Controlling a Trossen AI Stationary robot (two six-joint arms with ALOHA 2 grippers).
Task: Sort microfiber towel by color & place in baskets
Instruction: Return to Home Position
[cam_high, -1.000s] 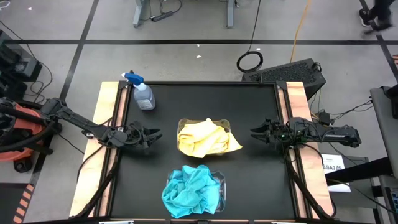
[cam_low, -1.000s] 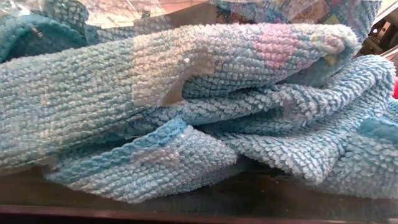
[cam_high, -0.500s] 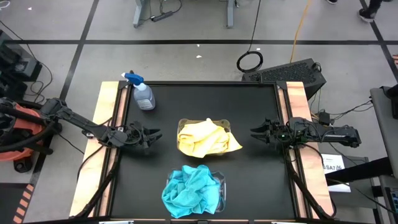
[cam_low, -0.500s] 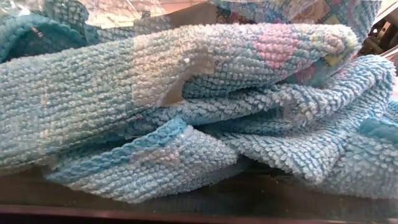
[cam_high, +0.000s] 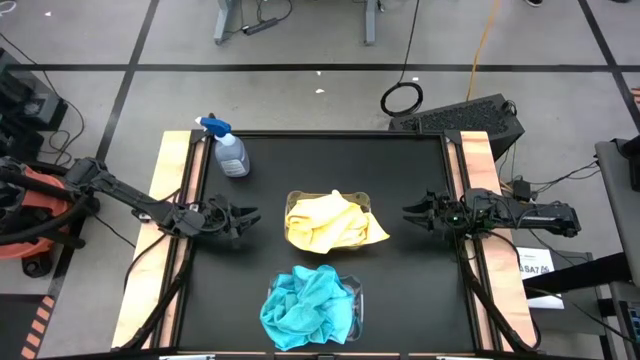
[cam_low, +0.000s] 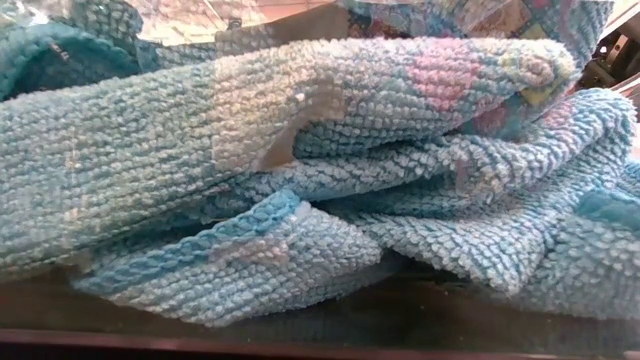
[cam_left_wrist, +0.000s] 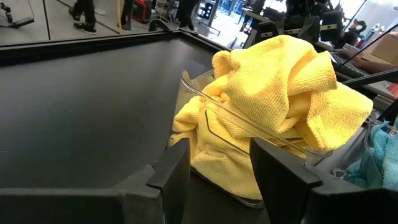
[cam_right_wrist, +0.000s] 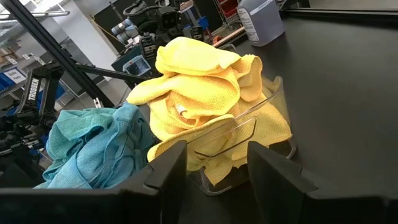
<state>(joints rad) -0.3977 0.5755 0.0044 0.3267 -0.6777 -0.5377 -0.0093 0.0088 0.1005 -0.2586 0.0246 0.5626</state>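
Bench: a black top (cam_high: 280, 170) seen from above, with wooden rails (cam_high: 170, 170) along its 9 and 3 o'clock sides.
Open room: bare black surface lies all round the two baskets. The widest stretch is toward 12 o'clock. Clear lanes run from the middle out to each rail.
Left arm: it (cam_high: 130, 198) comes in low over the 9 o'clock rail and reaches toward the centre.
Right arm: it (cam_high: 520, 213) lies across the 3 o'clock rail, stretched level and pointing inward.
Teal towels: a crumpled heap (cam_high: 308, 307) at 6 o'clock, near the bench's front edge. It fills the low view, pressed against a clear wall.
Yellow towels: a loose mound (cam_high: 333, 222) at the centre of the bench. One corner spills over the rim toward 3 o'clock.
Upper basket: a clear bin (cam_left_wrist: 249, 130) at the centre, holding the yellow towels, which rise above its rim.
Lower basket: a clear bin (cam_high: 356, 293) at 6 o'clock, mostly hidden under the teal towels.
Spray bottle: it (cam_high: 230, 150) stands upright at about 10 o'clock, near the left rail and well apart from both baskets.
Left end effector: it (cam_high: 252, 222) sits at 9 o'clock of the upper basket, apart from it. Its fingers are spread and hold nothing.
Right end effector: it (cam_high: 408, 217) sits at 3 o'clock of the upper basket, just beyond the spilled yellow corner. Its fingers are parted and empty.
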